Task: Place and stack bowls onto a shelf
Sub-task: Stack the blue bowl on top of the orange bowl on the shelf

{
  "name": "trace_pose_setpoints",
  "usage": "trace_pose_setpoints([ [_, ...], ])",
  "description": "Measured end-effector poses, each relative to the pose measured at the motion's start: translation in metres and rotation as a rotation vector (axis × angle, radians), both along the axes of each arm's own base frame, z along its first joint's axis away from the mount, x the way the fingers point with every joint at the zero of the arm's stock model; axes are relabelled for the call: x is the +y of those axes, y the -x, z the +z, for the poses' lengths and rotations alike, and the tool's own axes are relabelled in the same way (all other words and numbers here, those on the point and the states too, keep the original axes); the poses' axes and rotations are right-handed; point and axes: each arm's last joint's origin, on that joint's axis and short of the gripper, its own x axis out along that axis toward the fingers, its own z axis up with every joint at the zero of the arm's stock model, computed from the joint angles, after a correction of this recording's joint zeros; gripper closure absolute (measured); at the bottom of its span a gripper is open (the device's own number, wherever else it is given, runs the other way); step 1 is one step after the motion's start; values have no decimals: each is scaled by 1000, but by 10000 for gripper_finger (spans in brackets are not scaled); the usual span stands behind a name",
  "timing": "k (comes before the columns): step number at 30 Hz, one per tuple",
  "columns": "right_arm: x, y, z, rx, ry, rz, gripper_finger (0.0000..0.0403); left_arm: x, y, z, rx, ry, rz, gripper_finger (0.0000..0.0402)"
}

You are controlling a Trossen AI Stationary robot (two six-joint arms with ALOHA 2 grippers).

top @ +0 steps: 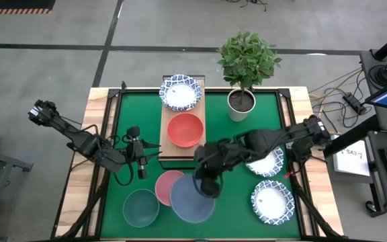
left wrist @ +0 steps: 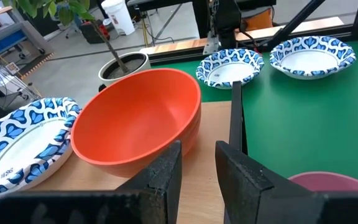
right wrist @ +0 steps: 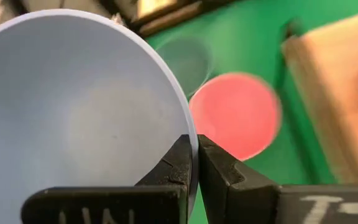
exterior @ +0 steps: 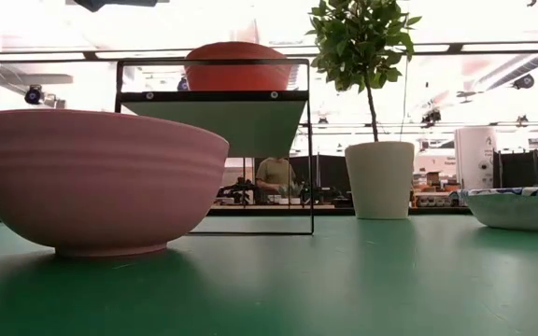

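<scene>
The light-wood shelf carries a white bowl with a blue rim and a red bowl. My left gripper hovers nearly closed at the shelf's near left end, just before the red bowl, touching nothing. My right gripper is shut on a blue bowl. On the green mat sit a pink bowl and a grey-green bowl. Two more blue-rimmed white bowls rest at the right, the farther one partly under my right arm. My right gripper pinches the blue bowl's rim, on its far right side, with one finger inside the bowl and the other outside. The fingers come from above, slanting down. The bowl looks lifted clear of the mat, above the pink bowl's edge.
A potted plant in a white pot stands just right of the shelf's far end. The low view shows the pink bowl close up and the shelf's dark frame behind it. A person sits beyond the table.
</scene>
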Motion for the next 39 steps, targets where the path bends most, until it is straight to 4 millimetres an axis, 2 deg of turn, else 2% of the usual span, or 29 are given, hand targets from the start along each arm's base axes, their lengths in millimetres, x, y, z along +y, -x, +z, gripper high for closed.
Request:
trace_pose_setpoints([
  [5,-29,1,23,-55,79,-140,391,0,0,0,0,0,0,322],
  [9,-56,1,35,-62,36,-258,391,0,0,0,0,0,0,322],
  [19,-136,7,33,42,64,-470,391,0,1,-1,15,-9,0,322],
  [24,-166,12,25,117,81,-543,390,5,7,-7,75,-3,30,322],
  [29,-181,8,14,175,72,-547,390,11,15,-8,75,-2,123,322],
  [39,-184,-11,-10,250,58,-506,390,13,18,-8,66,3,148,322],
])
